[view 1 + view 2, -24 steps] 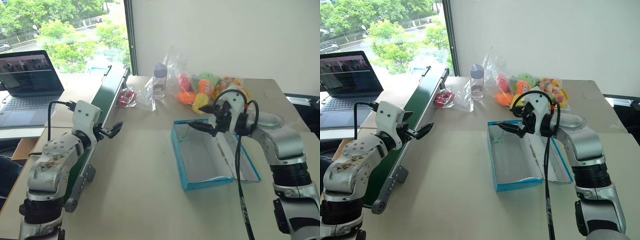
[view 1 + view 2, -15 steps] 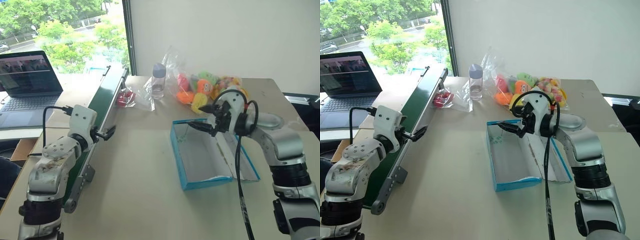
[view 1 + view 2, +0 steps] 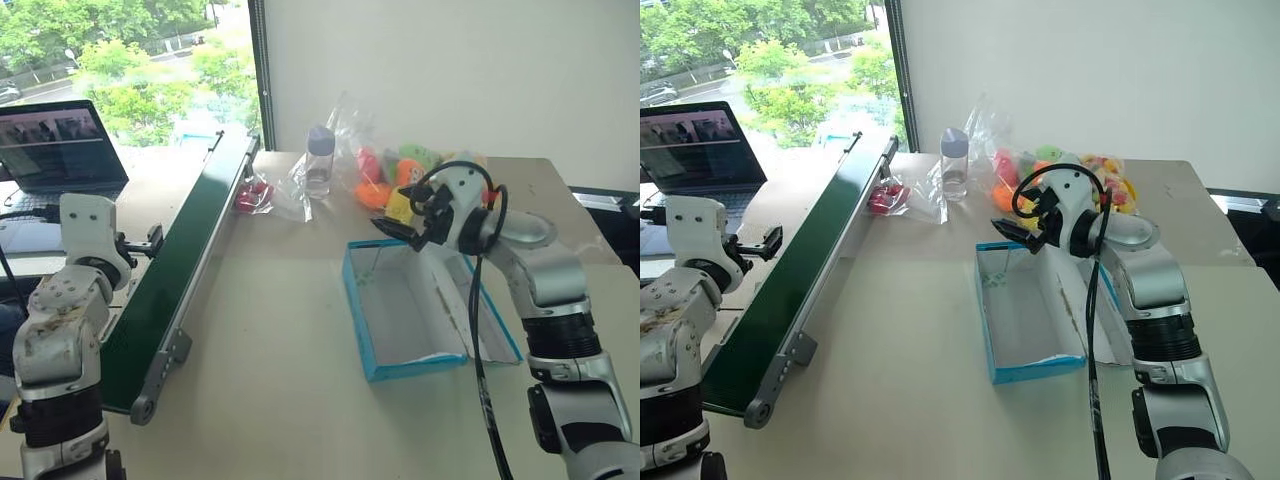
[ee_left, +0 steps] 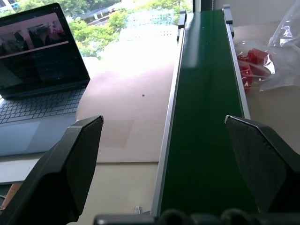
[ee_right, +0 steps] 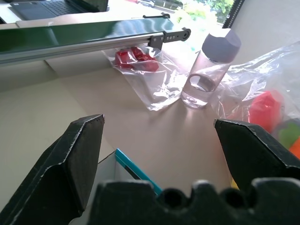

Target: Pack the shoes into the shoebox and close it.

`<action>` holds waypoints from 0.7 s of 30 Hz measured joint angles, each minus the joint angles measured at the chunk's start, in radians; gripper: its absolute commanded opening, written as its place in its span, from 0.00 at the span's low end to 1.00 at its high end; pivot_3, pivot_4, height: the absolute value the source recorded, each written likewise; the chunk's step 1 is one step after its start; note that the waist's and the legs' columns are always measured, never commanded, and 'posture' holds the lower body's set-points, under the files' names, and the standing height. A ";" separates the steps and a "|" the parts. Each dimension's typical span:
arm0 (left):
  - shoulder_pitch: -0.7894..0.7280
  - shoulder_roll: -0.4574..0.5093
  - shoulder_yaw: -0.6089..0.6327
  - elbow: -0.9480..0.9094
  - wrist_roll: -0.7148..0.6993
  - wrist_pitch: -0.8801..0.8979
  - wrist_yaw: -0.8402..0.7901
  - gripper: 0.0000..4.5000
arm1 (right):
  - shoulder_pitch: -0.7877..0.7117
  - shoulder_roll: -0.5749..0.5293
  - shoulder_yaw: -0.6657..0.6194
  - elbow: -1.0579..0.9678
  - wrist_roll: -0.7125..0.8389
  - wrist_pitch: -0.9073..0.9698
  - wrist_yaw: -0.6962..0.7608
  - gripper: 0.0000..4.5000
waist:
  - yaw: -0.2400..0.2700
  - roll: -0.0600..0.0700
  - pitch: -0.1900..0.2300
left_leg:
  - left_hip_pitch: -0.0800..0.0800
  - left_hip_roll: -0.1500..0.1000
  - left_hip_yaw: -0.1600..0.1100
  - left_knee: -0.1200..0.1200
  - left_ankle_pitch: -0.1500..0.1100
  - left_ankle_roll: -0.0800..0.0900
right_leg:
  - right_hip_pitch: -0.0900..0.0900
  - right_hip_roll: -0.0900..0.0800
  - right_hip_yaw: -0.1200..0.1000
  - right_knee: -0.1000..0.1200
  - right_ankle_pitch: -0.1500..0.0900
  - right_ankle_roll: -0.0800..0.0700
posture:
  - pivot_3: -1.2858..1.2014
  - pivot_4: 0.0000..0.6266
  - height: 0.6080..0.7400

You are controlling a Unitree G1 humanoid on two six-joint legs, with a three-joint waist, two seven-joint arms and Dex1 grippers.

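Since the earlier frames, left gripper (image 3: 152,238) is swinging out to the far left edge, beyond the conveyor (image 3: 190,250), while right gripper (image 3: 395,228) is lifting slightly above the shoebox (image 3: 372,325). Head views: shoebox lying open and empty at centre right on the table (image 3: 270,380); packing not begun. Left wrist view: jaws gaping wide, holding nothing, over the conveyor. Right wrist view: jaws spread wide, empty, facing a bottle (image 5: 208,68)
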 measured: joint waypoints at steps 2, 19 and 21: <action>0.005 -0.013 -0.003 0.001 -0.001 0.001 0.000 1.00 | 0.003 0.001 -0.001 0.000 0.009 0.008 0.010 1.00 | 0.000 0.000 0.000 | 0.000 0.000 0.000 0.000 0.000 0.000 | 0.000 0.000 0.000 0.000 0.000 0.000 | 0.52 0.24 1.00; -0.010 -0.029 -0.153 0.002 -0.002 -0.133 -0.093 1.00 | 0.028 0.001 -0.008 -0.002 0.037 0.029 -0.003 1.00 | 0.000 0.000 0.000 | 0.000 0.000 0.001 0.000 -0.002 -0.003 | 0.000 0.000 0.000 0.000 0.000 0.000 | 0.52 0.24 1.00; -0.021 -0.029 -0.167 0.006 -0.002 -0.143 -0.100 1.00 | 0.028 0.001 -0.008 -0.002 0.037 0.030 -0.005 1.00 | 0.000 0.000 0.000 | 0.000 0.000 0.001 0.000 0.000 0.000 | 0.000 0.000 0.000 0.000 0.000 0.000 | 0.52 0.24 1.00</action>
